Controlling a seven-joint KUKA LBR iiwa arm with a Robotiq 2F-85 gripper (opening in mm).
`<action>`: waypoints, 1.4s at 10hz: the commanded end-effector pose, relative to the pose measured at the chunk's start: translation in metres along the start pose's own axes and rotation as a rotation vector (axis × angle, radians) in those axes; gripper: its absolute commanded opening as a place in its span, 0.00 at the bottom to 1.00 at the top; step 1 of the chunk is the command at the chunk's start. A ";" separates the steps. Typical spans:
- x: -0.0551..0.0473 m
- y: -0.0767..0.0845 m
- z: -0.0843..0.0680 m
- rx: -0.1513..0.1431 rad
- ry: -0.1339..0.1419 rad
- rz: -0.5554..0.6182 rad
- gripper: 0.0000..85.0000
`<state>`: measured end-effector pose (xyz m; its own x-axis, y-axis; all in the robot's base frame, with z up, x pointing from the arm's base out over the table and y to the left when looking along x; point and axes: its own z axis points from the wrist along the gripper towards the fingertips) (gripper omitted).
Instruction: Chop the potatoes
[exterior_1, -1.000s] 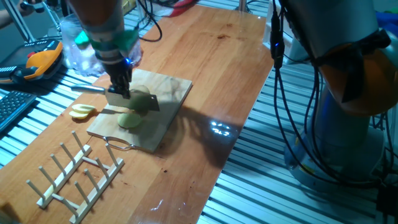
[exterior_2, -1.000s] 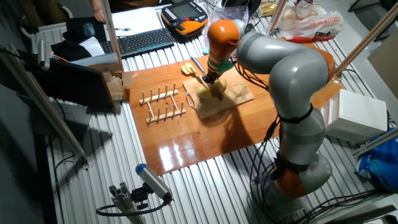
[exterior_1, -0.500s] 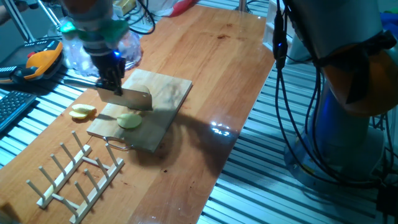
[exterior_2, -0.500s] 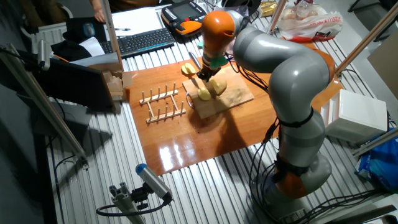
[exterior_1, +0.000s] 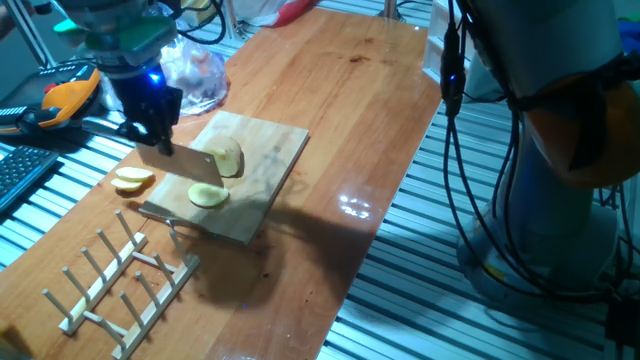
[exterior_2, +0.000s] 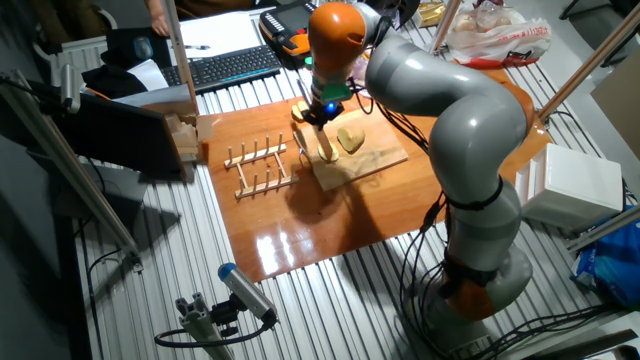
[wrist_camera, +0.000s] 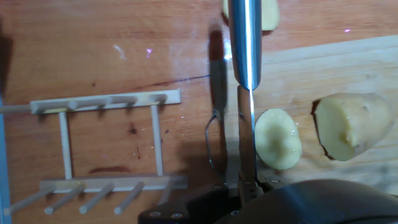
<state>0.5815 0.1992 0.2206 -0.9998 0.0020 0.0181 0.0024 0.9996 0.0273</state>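
On the table (exterior_1: 330, 130), cutting board (exterior_1: 262, 190) carries potato chunk (exterior_1: 229, 158) with a slice (exterior_1: 208, 196) just beside it, more slices (exterior_1: 131, 180) off its left edge, wooden rack (exterior_1: 120, 280) nearer the camera, knife (exterior_1: 180, 163) above the board.

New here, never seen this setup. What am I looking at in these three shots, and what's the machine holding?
It is a grey and orange robot arm at a wooden table. Two pictures come from fixed cameras on different sides; the third looks down from the hand itself. The gripper holds a knife above a cutting board. On the board lie a potato chunk and one cut slice. More slices sit on the table beside the board, near a wooden peg rack.
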 end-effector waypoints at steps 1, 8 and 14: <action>0.000 0.000 0.000 -0.006 -0.001 0.000 0.00; 0.000 0.001 0.001 0.013 -0.010 -0.116 0.00; 0.000 0.001 0.001 -0.062 0.026 -0.169 0.00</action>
<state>0.5817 0.2001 0.2203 -0.9851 -0.1688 0.0333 -0.1651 0.9819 0.0928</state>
